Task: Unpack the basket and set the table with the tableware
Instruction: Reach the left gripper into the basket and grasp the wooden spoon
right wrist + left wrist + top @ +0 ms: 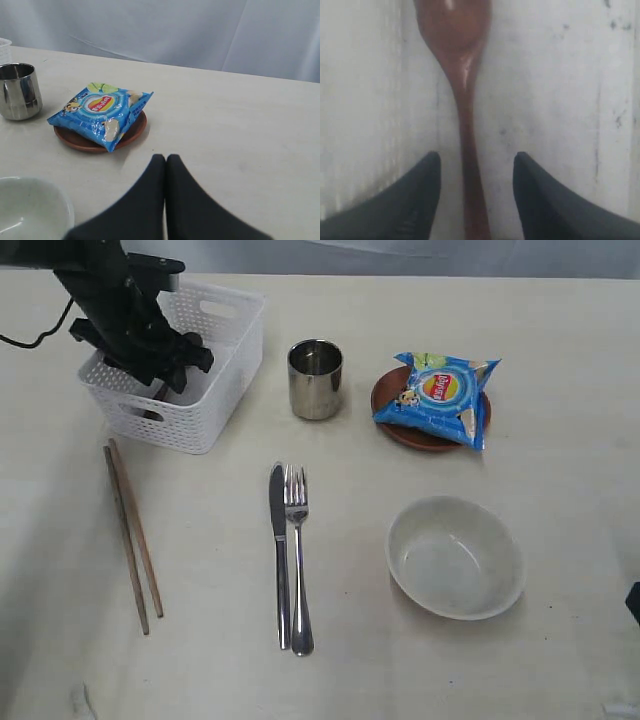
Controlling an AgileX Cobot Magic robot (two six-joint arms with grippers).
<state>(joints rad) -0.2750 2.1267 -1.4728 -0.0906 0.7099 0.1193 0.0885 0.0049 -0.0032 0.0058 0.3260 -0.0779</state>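
Left arm [130, 320] is down in the basket [228, 375], upper left of the exterior view. Left jaws spread, straddling the handle of the wooden spoon [463, 115], one finger on each side, with a gap to each side of the handle, so no pinch. The spoon lies flat on the basket's white floor, bowl end pointing away from the jaws.

Right jaws pressed together, holding nothing, hanging over bare desk [560, 490]. Only a dark sliver of that arm shows at the right edge of the exterior view.

On the desk:
- chopsticks [137, 530]: left side, just below the basket, the pair side by side and running down the frame
- knife [281, 550] and fork [298, 560]: centre, side by side and touching, knife on the left, handles toward the bottom edge
- steel cup [315, 378]: upright, just right of the basket, clear of it
- brown plate [400, 435]: upper right of centre, with a blue chip bag [438, 398] lying on it and overhanging the rim
- cream bowl [455, 558]: lower right, upright, below the plate and apart from it
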